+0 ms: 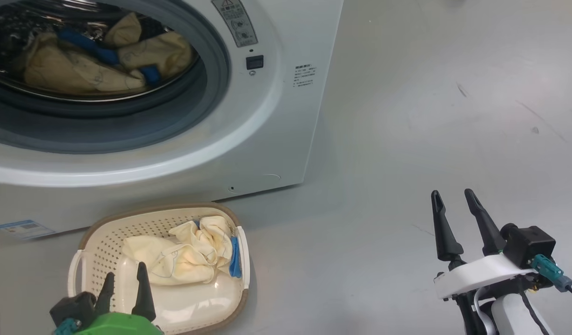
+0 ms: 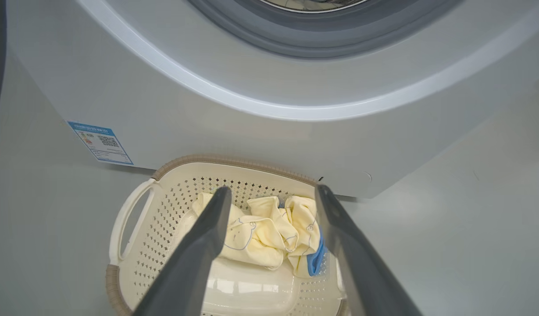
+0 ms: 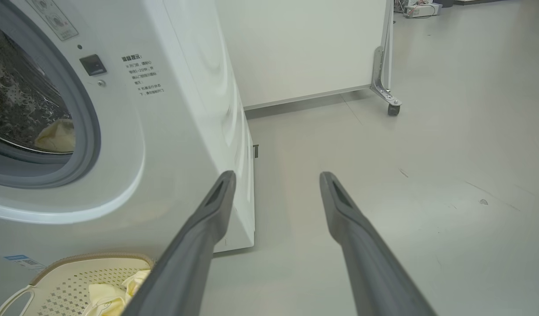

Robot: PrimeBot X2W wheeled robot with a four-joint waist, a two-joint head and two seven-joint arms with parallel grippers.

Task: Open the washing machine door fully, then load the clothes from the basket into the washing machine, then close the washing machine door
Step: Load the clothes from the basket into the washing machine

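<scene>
1. Left gripper [image 1: 125,270] sits nearest the head camera, at lower left, on a green housing. Its two dark fingers stand apart with nothing between them.
2. It hangs over the near end of the basket [image 1: 160,210], tips pointing toward the washing machine [image 1: 276,116].
3. Left wrist view: the spread fingers [image 2: 194,254] frame the clothes [image 2: 260,232] from above. Cannot tell whether they touch the fabric.
4. The basket stands on the grey floor [image 1: 430,116], just in front of the machine's base, with one white handle to either side.
5. The clothes in the basket are a crumpled cream-yellow heap with thin line drawings and blue trim. The heap lies toward the far right of the basket's inside, leaving bare plastic bottom on the near side.
6. The machine's round opening is uncovered. A further bundle [image 1: 81,65] of the same cream and blue fabric lies inside the drum [image 1: 16,28], behind the grey seal [image 1: 211,79].
7. A blue label sticker [image 2: 100,142] is on the lower front of the machine, left of the basket.
8. Right gripper [image 1: 452,192] is at lower right on a white mount. Its fingers are parted and empty, over bare floor, well apart from basket and machine.
9. Right wrist view: those fingers point past the machine's right front corner toward a white panel [image 3: 304,48] on a caster [image 3: 394,107].
</scene>
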